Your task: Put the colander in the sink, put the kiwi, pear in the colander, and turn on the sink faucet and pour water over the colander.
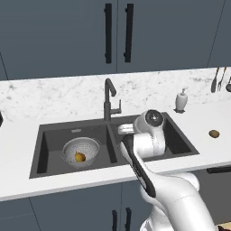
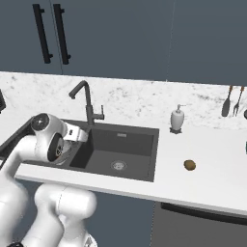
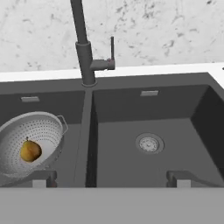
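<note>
soap disp. (image 2: 177,118) white, on counter (image 2: 212,183) | utensils (image 2: 231,101) on wall

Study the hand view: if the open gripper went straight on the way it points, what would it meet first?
Probably the sink: the gripper aims over its right basin, toward the floor near the drain or the back wall. Depth is hard to judge.

The sink (image 1: 45,149) is dark charcoal grey, and the sink faucet (image 1: 108,101) at its 12 o'clock shares that shade. The colander (image 1: 81,151) is pale silver-grey, dotted all over with fine holes. In it the pear (image 1: 80,157) is golden yellow-orange. At 3 o'clock of the sink, the kiwi (image 1: 214,133) is dull brown on a white counter (image 1: 18,176). The backsplash (image 1: 54,92) is white marble with grey veins; the cabinets (image 1: 58,36) are slate blue with black handles.
</note>
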Robot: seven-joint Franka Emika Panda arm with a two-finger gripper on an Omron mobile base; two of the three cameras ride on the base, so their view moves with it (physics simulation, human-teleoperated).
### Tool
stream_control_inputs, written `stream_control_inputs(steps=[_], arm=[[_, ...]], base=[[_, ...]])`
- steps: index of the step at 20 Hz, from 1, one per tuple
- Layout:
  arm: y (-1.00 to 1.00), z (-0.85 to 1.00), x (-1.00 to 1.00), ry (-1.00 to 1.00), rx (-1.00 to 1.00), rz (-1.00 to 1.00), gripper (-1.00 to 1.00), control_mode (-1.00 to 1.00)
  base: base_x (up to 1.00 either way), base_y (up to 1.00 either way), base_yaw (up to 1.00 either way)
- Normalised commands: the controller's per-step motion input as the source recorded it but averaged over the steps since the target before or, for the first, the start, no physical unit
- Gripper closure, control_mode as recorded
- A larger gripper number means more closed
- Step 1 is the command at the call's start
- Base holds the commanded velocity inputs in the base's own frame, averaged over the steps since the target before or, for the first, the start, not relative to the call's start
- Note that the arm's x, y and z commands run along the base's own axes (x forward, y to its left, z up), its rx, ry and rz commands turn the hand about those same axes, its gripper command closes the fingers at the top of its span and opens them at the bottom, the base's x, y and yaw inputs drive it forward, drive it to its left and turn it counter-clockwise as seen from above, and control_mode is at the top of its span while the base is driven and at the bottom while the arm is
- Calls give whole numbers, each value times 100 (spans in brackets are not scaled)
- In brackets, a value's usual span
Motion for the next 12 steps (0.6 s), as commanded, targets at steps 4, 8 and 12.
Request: stream_control_inputs(steps=[4,8,12], arm=[[-100,10,-5,13,-9,-20,-100,-100],[-100,1,2,17,-13,-21,-100,-100],[-100,2,20,17,-14,-18,-100,-100]], base=[[0,0,0],[0,0,0],[0,0,0]])
